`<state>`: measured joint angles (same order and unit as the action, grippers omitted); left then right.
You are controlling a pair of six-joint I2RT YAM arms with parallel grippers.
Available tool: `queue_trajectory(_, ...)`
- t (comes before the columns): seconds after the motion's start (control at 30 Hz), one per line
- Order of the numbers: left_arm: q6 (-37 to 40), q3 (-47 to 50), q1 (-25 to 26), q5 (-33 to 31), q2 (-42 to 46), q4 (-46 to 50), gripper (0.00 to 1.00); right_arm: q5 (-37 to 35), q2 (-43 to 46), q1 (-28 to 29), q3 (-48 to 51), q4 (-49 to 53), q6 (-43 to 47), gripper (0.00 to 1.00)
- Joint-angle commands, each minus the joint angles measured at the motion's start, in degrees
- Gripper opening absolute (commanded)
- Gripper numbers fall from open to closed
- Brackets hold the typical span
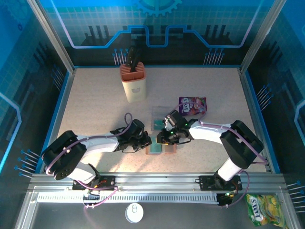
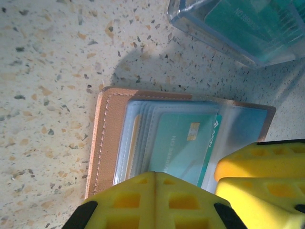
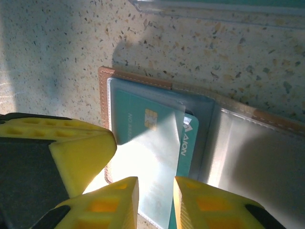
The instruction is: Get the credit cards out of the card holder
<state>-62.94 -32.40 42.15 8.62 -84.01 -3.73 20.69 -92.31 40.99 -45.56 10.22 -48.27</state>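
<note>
Lying under right end effector (image 3: pixel 156 185): card (image 3: pixel 143 129)

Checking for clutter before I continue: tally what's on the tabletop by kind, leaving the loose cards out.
Card holder: 1
Clear plastic box: 1
Purple snack packet: 1
Knife block: 1
Total: 4

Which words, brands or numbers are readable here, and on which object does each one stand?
"AION": on the teal credit card in the open card holder.
Pale line starting "NO" on that card: too faint to read further.
Print through the clear box, on the purple snack packet, on the yellow bag: too blurred.
</note>
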Motion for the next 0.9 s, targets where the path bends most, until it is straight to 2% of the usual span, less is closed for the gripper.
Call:
queue_trajectory(0.0,-0.2,1.1,0.0,-0.1,-1.3,0.8,0.0,1.5,-0.6,0.8,1.4,-1.3,-0.8,0.25)
queue_trajectory(0.27,-0.1,1.0,-0.1,-0.2,-1.6,0.6,0.0,1.9,-1.8,0.8,1.6,-1.3,-0.8,0.25)
queue_trajectory(0.37,-0.1,0.9,-0.1,-0.1,-1.7,0.7,0.0,2.1,-1.8,0.8,2.1,-2.3,-1.2,0.19)
queue_trajectory(0.57,0.1,0.9,-0.1,-0.3,-1.7,1.0,0.0,1.7,-1.4,0.8,2.6,-2.7,-1.5,0.18)
queue_trajectory(0.67,-0.1,0.9,-0.1,-0.3,-1.9,0.9,0.0,2.2,-1.8,0.8,2.6,-2.8,-1.3,0.12)
queue_trajectory(0.87,-0.1,0.6,-0.1,-0.2,-2.3,0.9,0.0,2.5,-2.2,0.8,2.6,-3.3,-1.2,0.12)
